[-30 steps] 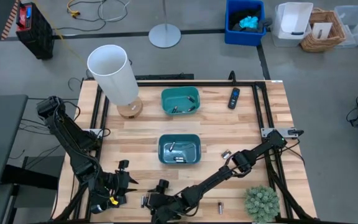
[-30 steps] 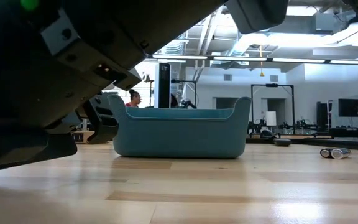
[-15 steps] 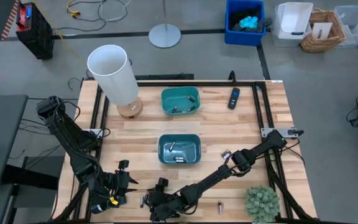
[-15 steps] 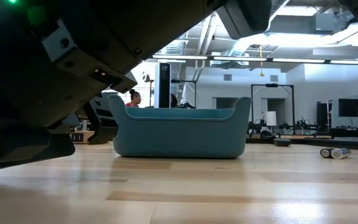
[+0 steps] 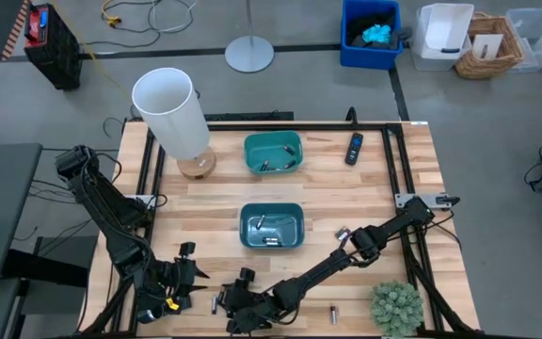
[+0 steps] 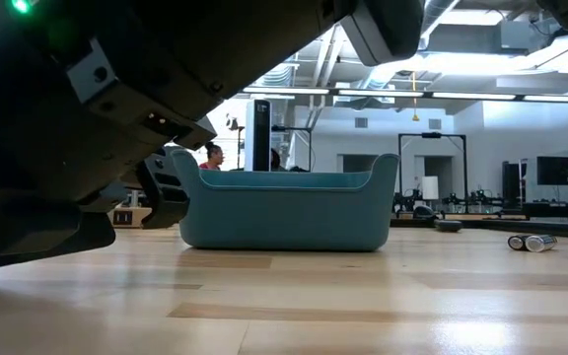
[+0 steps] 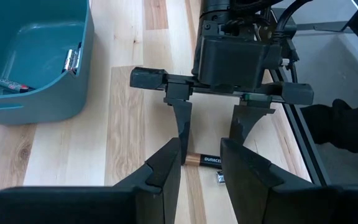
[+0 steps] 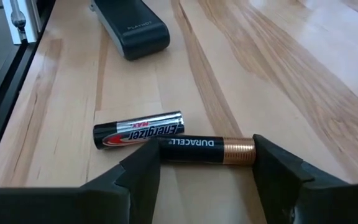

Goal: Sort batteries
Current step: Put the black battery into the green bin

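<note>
Tabletop (image 8: 278, 68): Duracell battery (image 8: 205, 150) between right pincer (image 8: 207, 168) fingers.

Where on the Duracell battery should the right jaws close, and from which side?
Grip the Duracell battery by its two ends, coming in at a slant from above. It lies flat on the table, so its two ends can be gripped. The right gripper has a finger closed on each end. The Energizer battery touches one side, so keep the fingers on the ends.
</note>
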Motion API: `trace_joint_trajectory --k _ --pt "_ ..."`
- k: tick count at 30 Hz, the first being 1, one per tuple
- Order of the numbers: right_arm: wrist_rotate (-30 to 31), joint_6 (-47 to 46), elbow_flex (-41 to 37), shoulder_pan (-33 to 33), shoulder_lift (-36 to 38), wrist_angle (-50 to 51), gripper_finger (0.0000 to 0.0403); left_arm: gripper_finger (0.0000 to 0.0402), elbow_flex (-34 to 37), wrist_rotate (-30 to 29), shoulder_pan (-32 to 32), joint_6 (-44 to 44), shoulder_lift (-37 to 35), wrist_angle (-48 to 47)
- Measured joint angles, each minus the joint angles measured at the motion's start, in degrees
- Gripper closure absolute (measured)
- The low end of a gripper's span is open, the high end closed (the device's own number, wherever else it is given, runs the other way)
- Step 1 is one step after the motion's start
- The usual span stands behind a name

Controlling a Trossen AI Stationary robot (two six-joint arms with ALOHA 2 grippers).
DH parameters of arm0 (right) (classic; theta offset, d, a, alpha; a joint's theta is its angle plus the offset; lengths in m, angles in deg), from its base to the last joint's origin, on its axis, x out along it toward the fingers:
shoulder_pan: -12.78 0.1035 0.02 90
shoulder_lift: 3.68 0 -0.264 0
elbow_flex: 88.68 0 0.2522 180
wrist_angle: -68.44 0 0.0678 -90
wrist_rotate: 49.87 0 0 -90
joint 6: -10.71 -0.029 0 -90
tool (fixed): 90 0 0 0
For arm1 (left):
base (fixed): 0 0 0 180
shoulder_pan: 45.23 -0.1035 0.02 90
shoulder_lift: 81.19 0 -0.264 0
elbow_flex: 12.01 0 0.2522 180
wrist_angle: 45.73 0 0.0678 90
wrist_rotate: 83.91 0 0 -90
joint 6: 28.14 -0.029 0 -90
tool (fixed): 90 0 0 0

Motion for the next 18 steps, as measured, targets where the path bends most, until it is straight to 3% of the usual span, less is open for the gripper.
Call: trace_joint_trajectory --k 18 --pt "0.77 3.29 -0.07 -0.02 -0.01 -1.09 0.0180 0.0294 0.00 0.00 0.02 -0.04 0.00 0.00"
